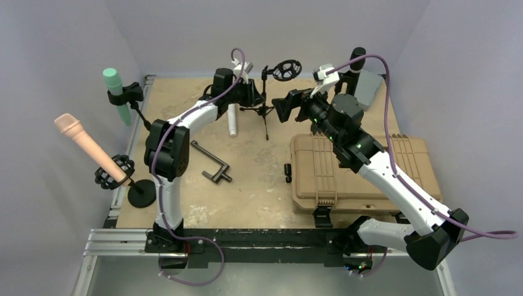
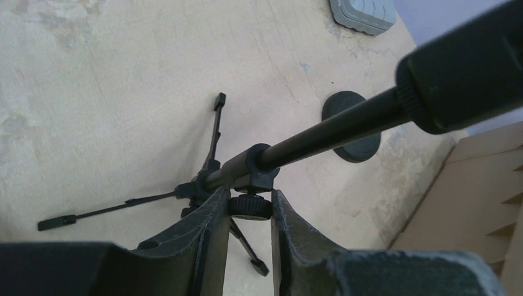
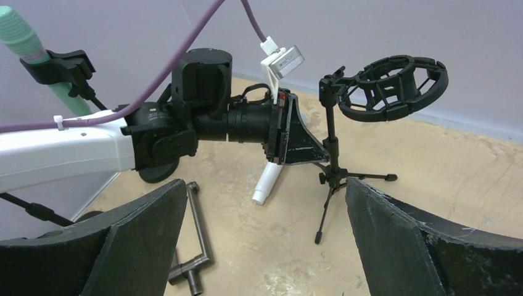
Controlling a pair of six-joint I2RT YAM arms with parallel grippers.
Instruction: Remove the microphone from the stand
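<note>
Left gripper (image 2: 250, 201) with its jaws pinching the knurled knob (image 2: 250, 208) under the collar of the tripod stand (image 2: 308, 137). The pole runs up and away from the fingertips, and the three legs splay on the table beyond and below them. A grip this low on the pole most likely serves to brace the microphone stand against tipping while its upper part is worked. Right gripper (image 1: 285, 106) faces the stand with its jaws spread wide and nothing between them. The stand sits ahead of the gap and well clear of both fingers, a pose suited to reaching in. The shock mount (image 3: 395, 86) at the top of the pole is empty. A white microphone (image 3: 266, 182) sits just beside and below the left jaws with its near end on the table; whether it lies flat or leans cannot be told. A green microphone (image 1: 116, 92) and a pink microphone (image 1: 83, 139) sit in separate holders far to the left of both grippers.
</note>
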